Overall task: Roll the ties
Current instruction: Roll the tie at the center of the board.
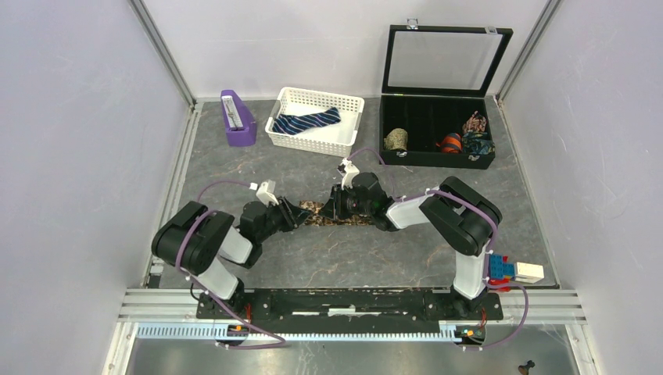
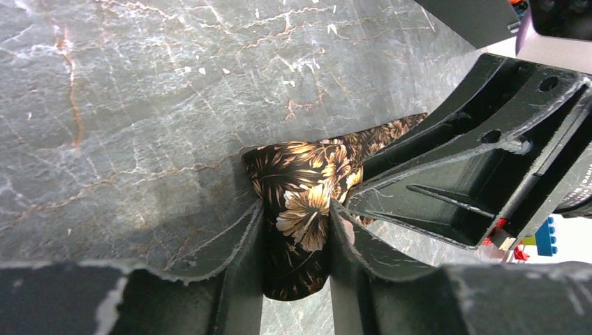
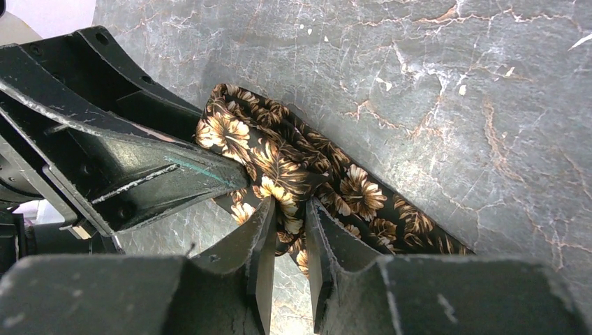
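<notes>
Grey marbled sheeting is covering the surface (image 1: 328,262), and pale walls are closing it in on three sides; I am looking at two black arms reaching toward each other at the middle. Between them the brown tie (image 1: 317,212), dark with a gold flower print, is lying flat on the surface, and its left end is bunching up into a folded hump. The left fingers (image 2: 246,246) are closing in on that hump from both sides; fabric is filling the whole gap and pressing against both inner faces, so they are gripping it. The right fingers (image 3: 260,244) are standing only narrowly apart and pinching a gathered fold of the same tie just beside the hump, while the rest of the band is trailing off flat to the right. The two sets of fingers are working so near each other that the tip of one is sitting just beside the other; whether they are touching I cannot tell. At the far side the navy tie (image 1: 309,123), with pale diagonal stripes, is lying loose in a white lattice basket (image 1: 353,103); a purple stand (image 1: 237,119) is sitting to its left; a black case (image 1: 489,160) with its lid raised is holding a few rolled pieces of cloth; coloured blocks (image 1: 500,271) are resting by the right arm's base.
</notes>
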